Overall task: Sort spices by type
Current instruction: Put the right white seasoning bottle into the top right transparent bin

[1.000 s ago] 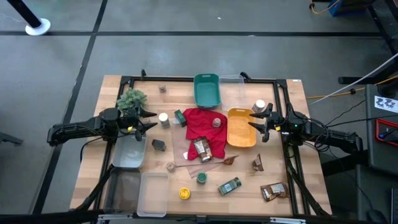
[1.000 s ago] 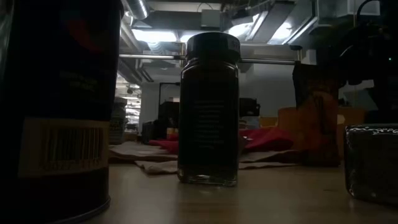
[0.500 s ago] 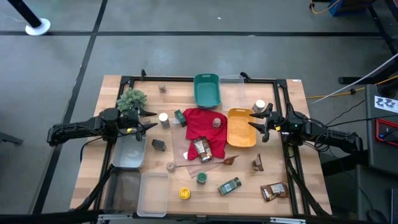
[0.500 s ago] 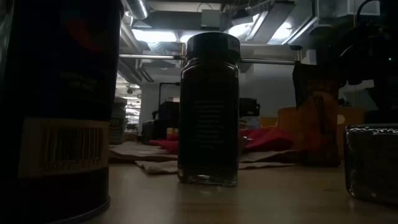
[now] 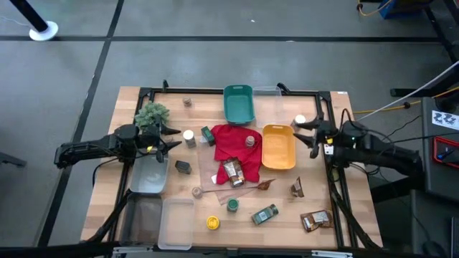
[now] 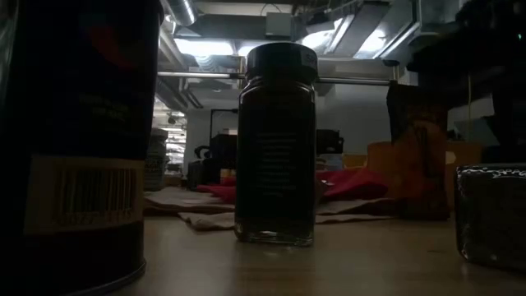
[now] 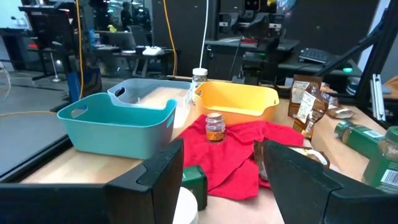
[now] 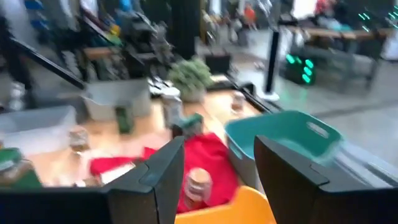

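The spice jars (image 5: 265, 213) lie scattered mid-frame on the bench (image 5: 107, 183), with both empty pincers, left (image 5: 174, 137) and right (image 5: 297, 135), spread apart at the sides, bare wood along the left edge.

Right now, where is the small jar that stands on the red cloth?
In the high view the jar stands near the right edge of the red cloth, close beside the yellow bin and below the teal bin.

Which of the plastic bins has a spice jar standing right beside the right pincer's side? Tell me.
The yellow plastic bin: a white-lidded spice jar stands just off its far right corner, by the right pincer. The teal plastic bin and grey plastic bin lie elsewhere.
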You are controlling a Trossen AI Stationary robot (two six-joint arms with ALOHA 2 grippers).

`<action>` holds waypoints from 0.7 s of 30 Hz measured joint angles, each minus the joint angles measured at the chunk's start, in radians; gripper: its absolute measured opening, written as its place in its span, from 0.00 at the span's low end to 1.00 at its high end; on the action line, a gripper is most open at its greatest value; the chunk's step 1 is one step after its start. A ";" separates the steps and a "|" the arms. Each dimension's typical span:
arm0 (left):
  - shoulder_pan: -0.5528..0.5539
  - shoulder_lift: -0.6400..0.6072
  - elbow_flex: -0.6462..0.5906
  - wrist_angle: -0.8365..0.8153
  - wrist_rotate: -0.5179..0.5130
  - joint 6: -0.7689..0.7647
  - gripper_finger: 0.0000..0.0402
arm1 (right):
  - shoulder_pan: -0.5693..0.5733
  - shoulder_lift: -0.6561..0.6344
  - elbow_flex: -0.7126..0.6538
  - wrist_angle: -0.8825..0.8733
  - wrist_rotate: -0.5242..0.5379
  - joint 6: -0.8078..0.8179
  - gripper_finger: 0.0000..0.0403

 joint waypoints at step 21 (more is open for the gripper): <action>0.000 0.000 -0.001 0.026 0.000 -0.001 0.51 | -0.053 0.922 0.743 -0.909 0.303 -0.286 0.48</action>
